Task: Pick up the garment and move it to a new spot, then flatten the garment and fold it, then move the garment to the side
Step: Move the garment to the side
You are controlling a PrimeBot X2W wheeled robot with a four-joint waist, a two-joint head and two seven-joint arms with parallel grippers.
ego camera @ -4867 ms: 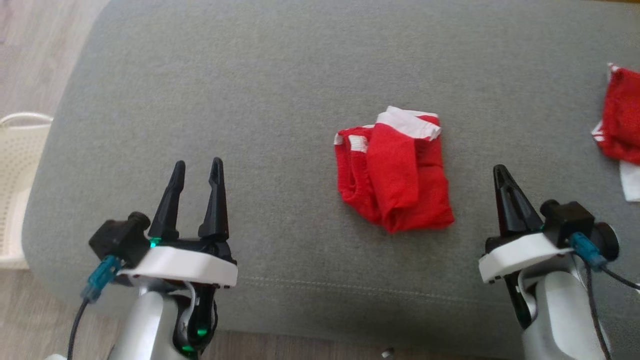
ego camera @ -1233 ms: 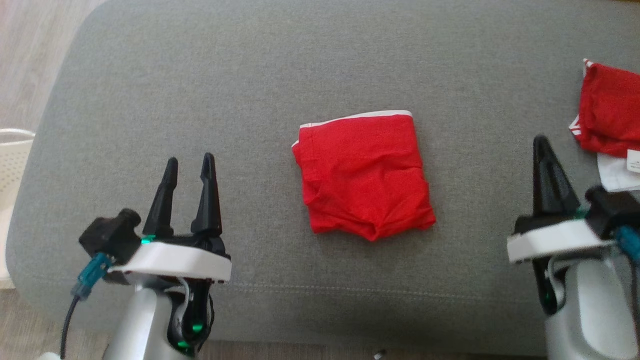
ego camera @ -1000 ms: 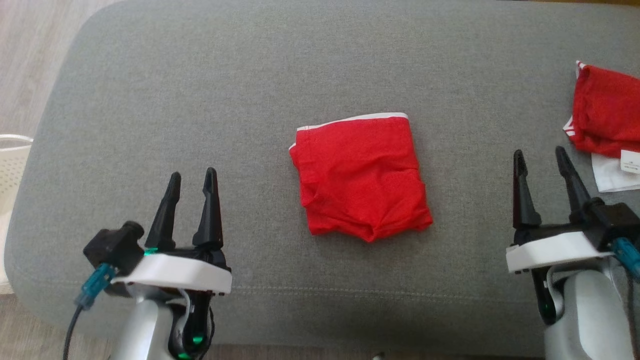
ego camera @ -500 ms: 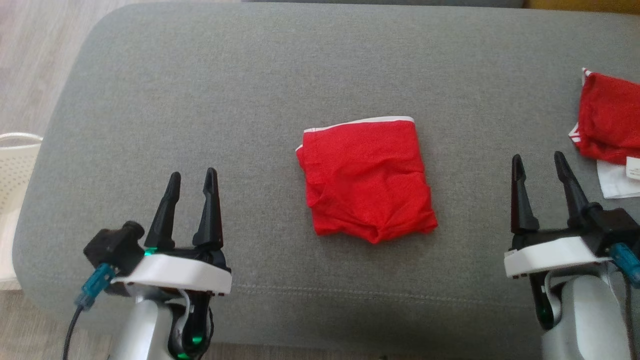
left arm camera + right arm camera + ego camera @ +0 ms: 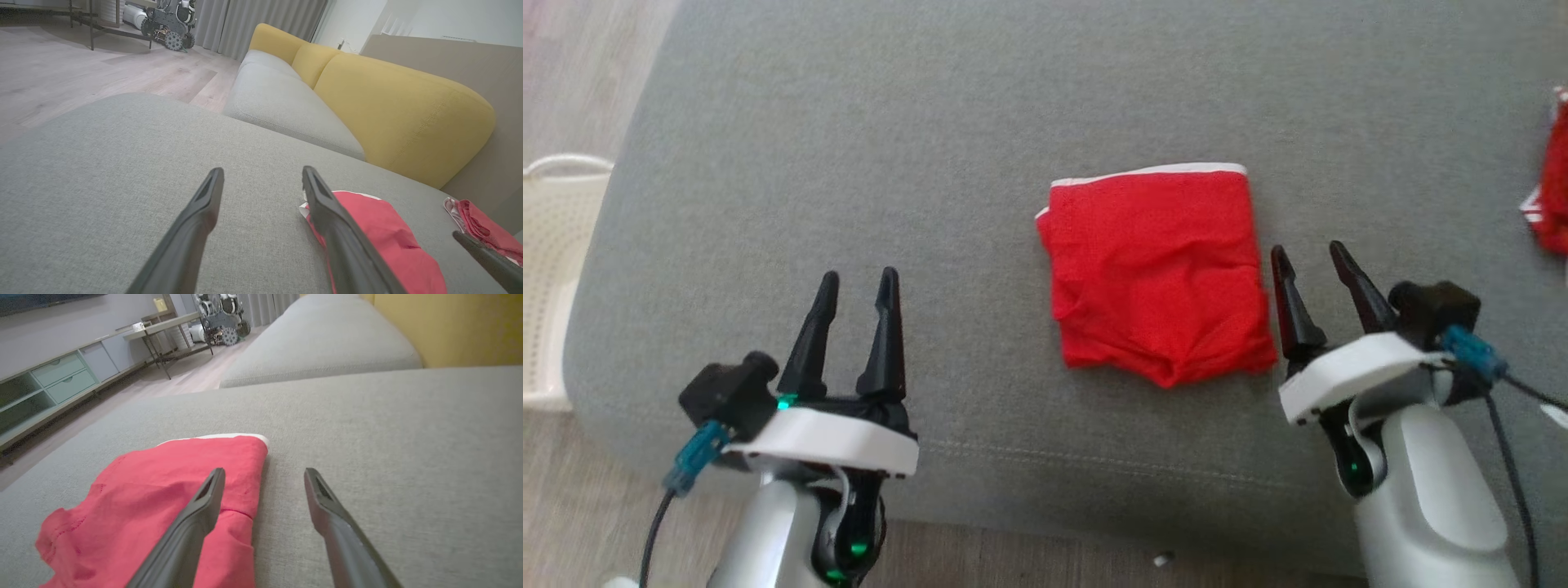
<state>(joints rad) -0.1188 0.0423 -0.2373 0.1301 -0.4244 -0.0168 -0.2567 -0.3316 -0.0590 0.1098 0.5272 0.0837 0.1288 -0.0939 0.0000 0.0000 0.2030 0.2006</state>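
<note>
The garment (image 5: 1158,269) is a pair of red shorts with a white waistband, folded into a rough square on the grey cushion (image 5: 931,122). My right gripper (image 5: 1308,255) stands open just off the garment's right edge, nothing between its fingers. In the right wrist view the garment (image 5: 163,506) lies under and left of the left finger, with my right gripper (image 5: 264,472) empty. My left gripper (image 5: 858,282) is open and empty, well left of the garment. In the left wrist view my left gripper (image 5: 262,170) points over bare cushion, and the garment (image 5: 380,237) lies beside its right finger.
Another red and white cloth (image 5: 1553,196) lies at the cushion's far right edge, also red cloth (image 5: 482,228) in the left wrist view. A cream perforated basket (image 5: 551,269) stands on the floor at the left. A yellow sofa back (image 5: 400,110) rises behind the cushion.
The garment went from a bunched heap to a flat folded square. Over the last second my right gripper came in leftward to the garment's right edge; the camera shifted too. The left gripper stayed put.
</note>
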